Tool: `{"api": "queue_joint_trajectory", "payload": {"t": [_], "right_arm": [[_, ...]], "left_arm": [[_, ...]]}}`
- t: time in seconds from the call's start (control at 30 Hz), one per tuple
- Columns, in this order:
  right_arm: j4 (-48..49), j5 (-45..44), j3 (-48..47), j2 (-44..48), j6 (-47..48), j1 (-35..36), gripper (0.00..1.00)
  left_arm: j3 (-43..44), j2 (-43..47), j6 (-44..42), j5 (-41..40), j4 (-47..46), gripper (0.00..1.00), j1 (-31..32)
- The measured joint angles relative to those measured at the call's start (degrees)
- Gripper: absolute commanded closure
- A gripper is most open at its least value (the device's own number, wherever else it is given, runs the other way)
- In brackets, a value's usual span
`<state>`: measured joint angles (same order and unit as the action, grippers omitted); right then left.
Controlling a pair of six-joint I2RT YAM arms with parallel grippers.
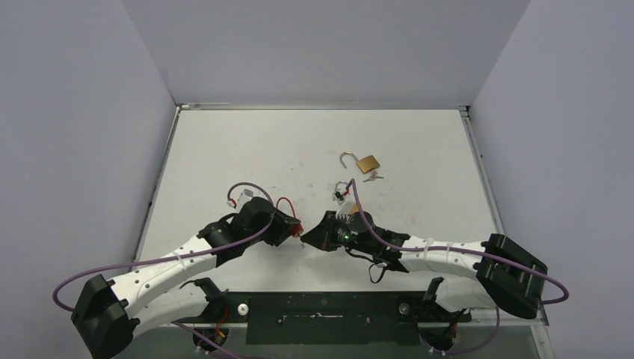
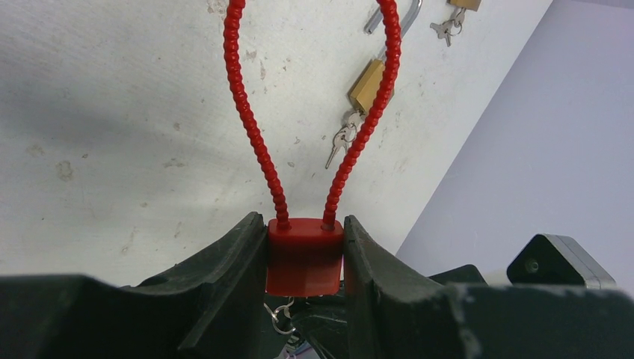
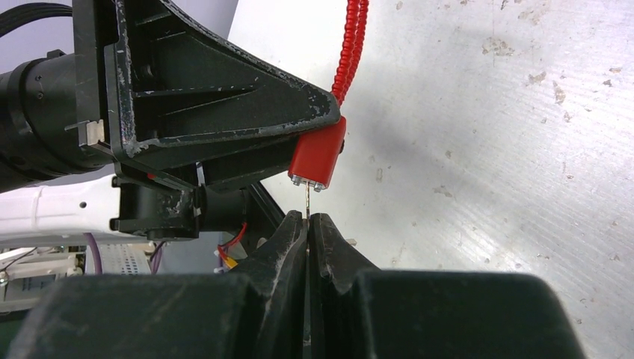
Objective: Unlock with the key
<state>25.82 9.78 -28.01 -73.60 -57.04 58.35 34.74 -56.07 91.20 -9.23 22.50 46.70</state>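
The red padlock [image 3: 319, 157] is clamped by its body in the left hand [image 2: 304, 238], above the table [image 3: 486, 149]. The key [image 3: 307, 200] is pinched in the closed right hand [image 3: 309, 223], its tip at the padlock's underside.

A white, scuffed worktop [image 1: 247, 149] carries a brass padlock [image 1: 367, 163], its shackle [image 1: 345, 156] swung open, with small keys [image 1: 374, 178] just beside it. Nearer lies a second brass padlock [image 2: 366, 84], a key bunch [image 2: 340, 140] at its end.
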Motion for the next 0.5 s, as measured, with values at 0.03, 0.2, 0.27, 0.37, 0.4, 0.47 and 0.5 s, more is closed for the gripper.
{"api": "queue_joint_trajectory", "payload": {"t": [0.03,0.2,0.27,0.37,0.4,0.47,0.5], "right_arm": [[-0.02,0.02,0.0,0.0,0.02,0.07,1.0],[-1.99,0.07,-2.16,-2.12,0.17,0.26,1.0],[-4.59,0.04,-4.76,-3.85,0.15,0.26,1.0],[-9.73,-0.22,-9.35,-6.29,0.2,0.24,1.0],[-11.39,-0.33,-10.78,-7.15,0.2,0.24,1.0],[-14.38,-0.42,-13.11,-8.48,0.39,0.24,1.0],[-15.76,-0.46,-14.12,-8.96,0.48,0.24,1.0]], "left_arm": [[-0.22,0.2,0.2,0.02,-0.07,1.0,0.0],[-1.31,0.5,0.92,-0.44,-0.44,1.0,-0.28],[-1.44,0.46,0.96,-1.33,-0.39,1.0,-0.59],[-1.44,0.33,0.94,-3.02,-0.11,1.0,-1.09],[-1.46,0.24,0.96,-3.61,0.0,1.0,-1.16],[-1.6,0.07,0.98,-4.55,0.02,1.0,-1.2],[-1.62,-0.02,1.07,-4.81,0.07,1.0,-1.27]]}}
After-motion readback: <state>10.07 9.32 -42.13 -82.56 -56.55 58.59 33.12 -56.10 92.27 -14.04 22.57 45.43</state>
